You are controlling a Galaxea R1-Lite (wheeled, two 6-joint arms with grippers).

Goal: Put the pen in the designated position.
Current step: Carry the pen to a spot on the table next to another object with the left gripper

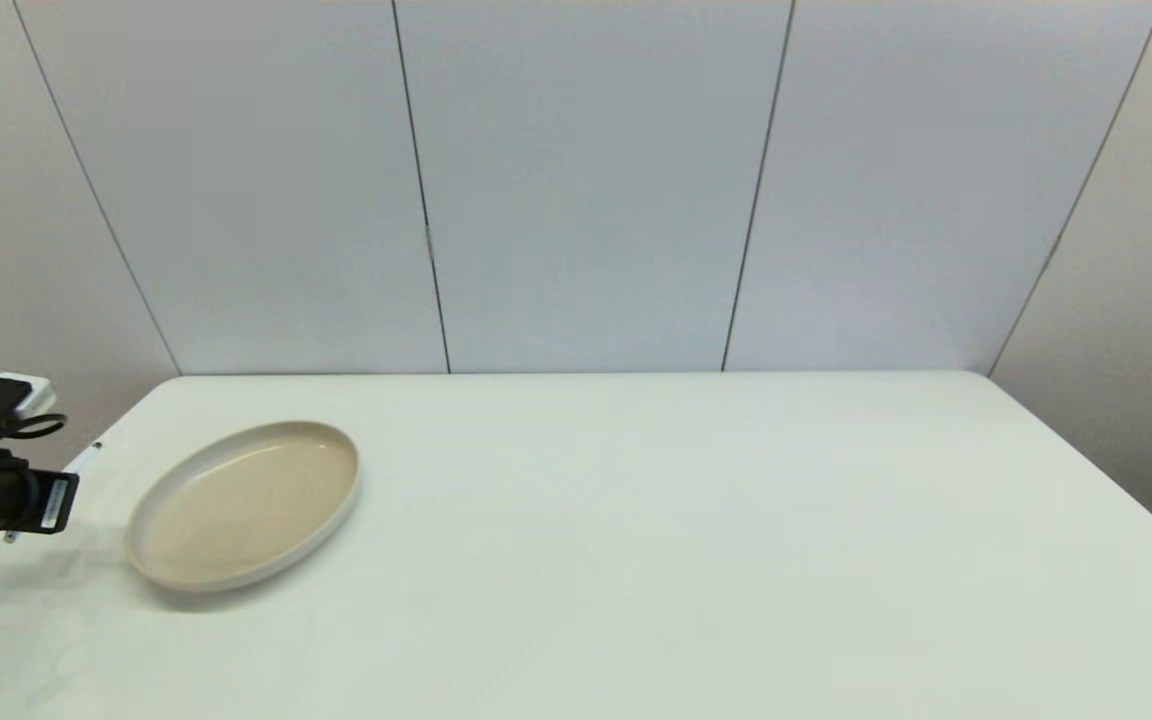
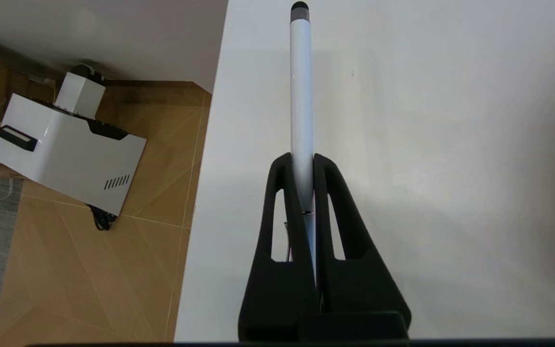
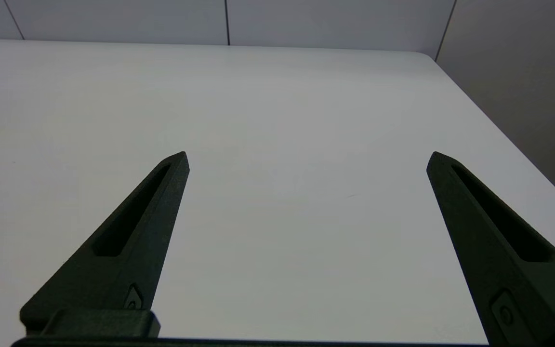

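Black fingers (image 2: 328,202) of our left tool (image 2: 302,161) are pressed together on the pen (image 2: 301,96), clamping it partway along its barrel. Most of the white barrel runs straight out beyond the fingertips, dark tip farthest from the tool. We hold it over the bench (image 1: 696,540) close to its left edge, with wooden floor (image 2: 89,270) and a white box (image 2: 65,149) showing past that edge. Just to the right sits the beige oval dish (image 1: 246,502), apart from the pen. Our right tool (image 3: 306,159) hangs over bare bench, fingers spread wide with nothing between them.
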